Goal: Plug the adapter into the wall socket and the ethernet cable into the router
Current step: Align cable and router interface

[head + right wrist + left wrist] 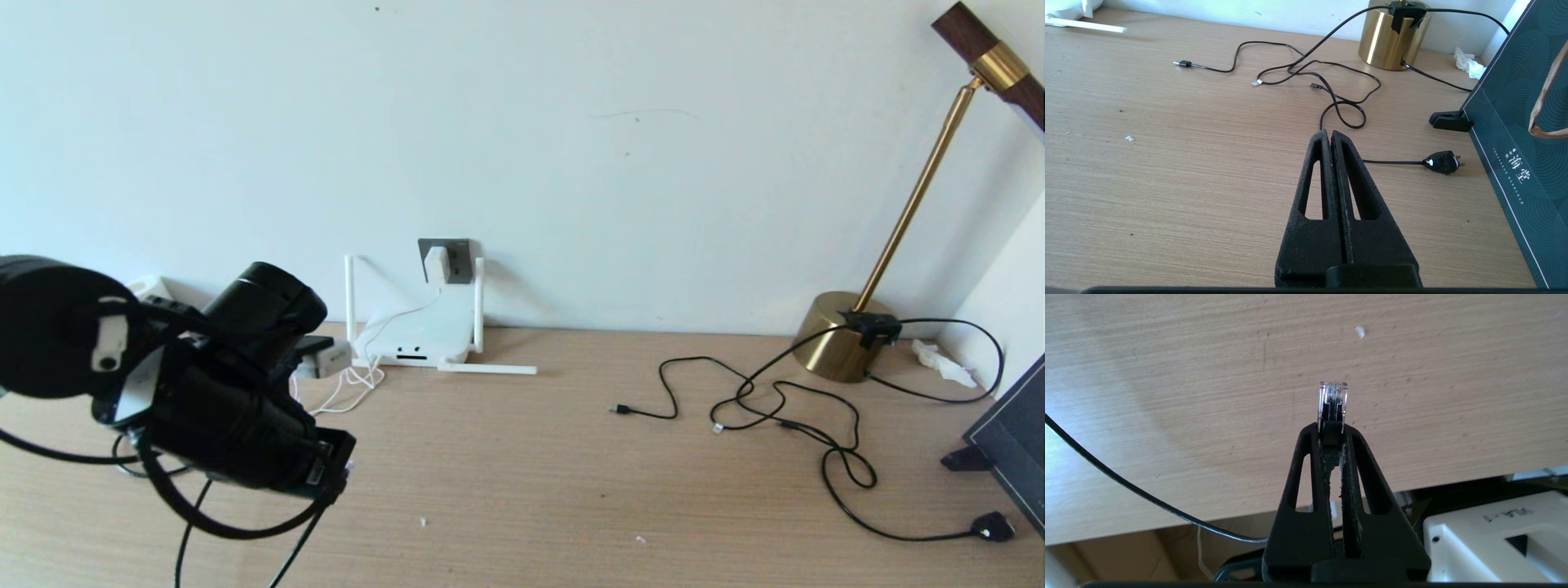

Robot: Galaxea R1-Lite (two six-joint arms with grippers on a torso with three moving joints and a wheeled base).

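Left claw [1332,430]: closed on the ethernet cable [1333,401], pinching the black boot so the clear plug tip sticks out past the fingertips. It hangs above the wooden table [571,457] at the robot's left, well short of the router [420,335]; the cable trails off behind it in a loose black curve.

Right claw [1331,136]: shut, holding nothing, parked over bare table near a tangle of thin black cords [1331,81].

Adapter [436,265]: white cube, seated in the wall socket [454,260] on the wall above the router, its thin white cord running down to it (that half of the job looks done).

Router: white, against the wall, two antennas upright and one lying flat on the table. Its ports cannot be made out from here.

Also present: brass lamp [841,335] at the far right, flat black plug [1441,162] on its cord, a white box [331,358] beside the left arm.

Risks, as judged: the grip sits on the boot alone, so the plug may twist or slip back under pressure; a tilted tip would jam at the port's edge; the light router may slide toward the wall; the trailing cable could snag the arm or the white cord.
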